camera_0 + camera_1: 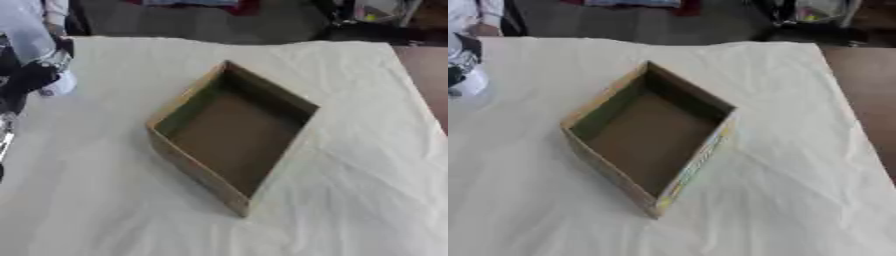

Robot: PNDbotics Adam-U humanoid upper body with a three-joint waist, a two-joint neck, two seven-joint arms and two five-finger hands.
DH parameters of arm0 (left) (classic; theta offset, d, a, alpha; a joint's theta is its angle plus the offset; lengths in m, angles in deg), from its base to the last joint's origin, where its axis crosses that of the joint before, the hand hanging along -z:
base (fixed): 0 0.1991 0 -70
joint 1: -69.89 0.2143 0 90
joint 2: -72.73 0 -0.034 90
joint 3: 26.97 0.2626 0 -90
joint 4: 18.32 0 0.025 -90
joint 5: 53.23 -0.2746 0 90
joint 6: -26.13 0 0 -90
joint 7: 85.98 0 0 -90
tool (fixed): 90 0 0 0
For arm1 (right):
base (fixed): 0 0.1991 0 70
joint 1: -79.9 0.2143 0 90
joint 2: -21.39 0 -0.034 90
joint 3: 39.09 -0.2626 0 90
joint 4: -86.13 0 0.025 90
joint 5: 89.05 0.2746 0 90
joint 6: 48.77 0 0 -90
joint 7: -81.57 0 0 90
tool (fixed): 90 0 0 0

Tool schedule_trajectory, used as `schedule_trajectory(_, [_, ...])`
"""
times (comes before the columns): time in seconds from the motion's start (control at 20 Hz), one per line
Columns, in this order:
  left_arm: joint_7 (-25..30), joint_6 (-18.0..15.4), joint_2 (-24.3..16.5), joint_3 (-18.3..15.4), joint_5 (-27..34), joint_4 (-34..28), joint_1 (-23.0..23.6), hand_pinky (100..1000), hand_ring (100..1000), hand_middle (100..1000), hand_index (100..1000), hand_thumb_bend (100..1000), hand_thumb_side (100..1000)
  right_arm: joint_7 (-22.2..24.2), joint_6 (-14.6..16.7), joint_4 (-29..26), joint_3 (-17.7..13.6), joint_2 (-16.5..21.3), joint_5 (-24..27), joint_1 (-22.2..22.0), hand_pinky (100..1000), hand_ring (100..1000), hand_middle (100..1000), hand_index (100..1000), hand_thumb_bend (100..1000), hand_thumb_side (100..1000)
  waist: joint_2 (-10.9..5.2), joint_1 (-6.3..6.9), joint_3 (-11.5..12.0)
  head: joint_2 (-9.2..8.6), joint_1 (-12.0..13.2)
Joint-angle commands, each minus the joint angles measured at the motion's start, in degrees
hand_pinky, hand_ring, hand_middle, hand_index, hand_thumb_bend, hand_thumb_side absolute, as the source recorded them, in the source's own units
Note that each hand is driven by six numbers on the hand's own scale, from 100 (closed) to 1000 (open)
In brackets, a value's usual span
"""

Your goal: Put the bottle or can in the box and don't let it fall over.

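An open cardboard box point(229, 134) sits near the middle of the bench point(350, 200), which is covered by a pale, creased cloth point(798, 165). The box is turned cornerwise to the viewer, one corner toward the far edge and one toward the near edge. Its brown floor is bare. The inner walls look greenish on the far left side, and a printed strip of colour shows along the outer near-right wall in the right eye view.

At the far left edge of the bench, the left robot hand point(33, 75), dark with silver parts, is at a pale, clear-looking bottle point(31, 37) with a whitish lower end. The bottle stands or hangs roughly upright, well apart from the box and outside it. The hand holds the bottle by its lower part. Whether the bottle's base touches the cloth cannot be told. The right robot hand appears in neither view.

Beyond the bench lies a dark floor point(201, 20) with blurred objects along the far wall. A brown surface point(868, 100) shows at the right of the bench.
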Motion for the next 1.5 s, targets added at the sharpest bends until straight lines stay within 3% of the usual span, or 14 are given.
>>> schedule_trajectory(0.05, [0.69,0.77,-1.54,1.28,0.71,-1.93,-3.78,1000,522,505,226,198,100,-0.08,0.08,-1.06,-0.59,2.27,0.56,0.55,947,995,878,719,100,513,-1.37,0.16,-0.2,0.41,-0.73])
schedule_trajectory(0.4, [3.6,3.33,3.68,6.68,-0.43,-0.48,-12.67,1000,528,512,230,154,100,-0.23,0.31,-1.06,-0.93,2.25,1.21,0.84,947,995,878,719,100,520,-1.5,0.1,-0.68,-0.28,-2.18])
schedule_trajectory(0.7, [3.95,3.72,9.18,9.17,-4.06,2.87,-16.04,1000,530,515,232,129,100,-0.89,0.62,-1.06,-1.15,2.04,1.57,1.08,947,993,877,719,100,526,-1.36,0.1,-1.11,-0.59,-1.6])
schedule_trajectory(1.15, [0.47,3.93,16.91,13.81,-8.28,7.59,-18.09,1000,537,524,236,100,100,-5.31,0.65,-1.06,-2.63,2.08,3.19,1.7,948,1000,886,727,100,523,-1.12,0.16,-1.55,-0.47,-0.7])
schedule_trajectory(1.5, [0.47,3.68,19.49,17.6,-11.45,10.21,-15.5,1000,545,531,239,100,100,-7.94,0.32,-1.06,-3.1,2.36,2.79,1.79,952,1000,888,729,100,523,-1.02,0.3,-1.62,-0.58,-0.53])
